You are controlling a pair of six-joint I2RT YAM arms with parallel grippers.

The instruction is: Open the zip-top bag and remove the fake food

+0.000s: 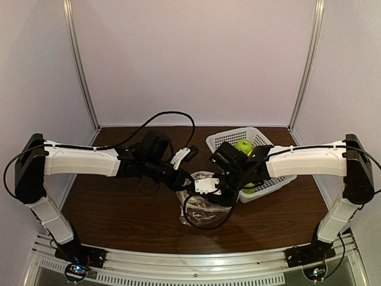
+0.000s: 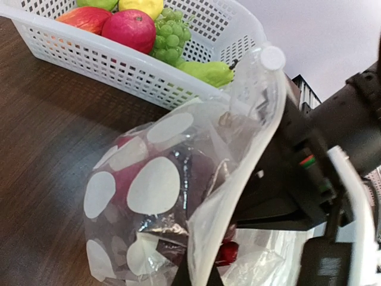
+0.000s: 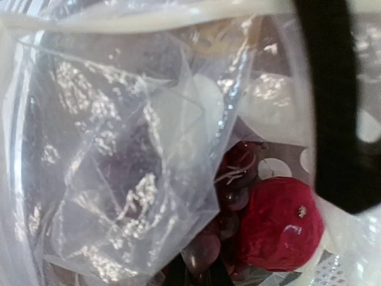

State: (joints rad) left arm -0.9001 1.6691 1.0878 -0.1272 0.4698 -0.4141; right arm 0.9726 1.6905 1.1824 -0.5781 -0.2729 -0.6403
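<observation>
Top external: high, rear, looking down on table (image 1: 119,220). Both wrists: close-up on zip-top bag (image 2: 149,190); right looks inside.

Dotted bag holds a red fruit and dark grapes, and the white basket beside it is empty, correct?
Not empty. The left wrist view shows the white basket holding red fruits, a yellow one, green grapes and a green piece. The dotted bag does hold a red fruit and dark grapes.
</observation>
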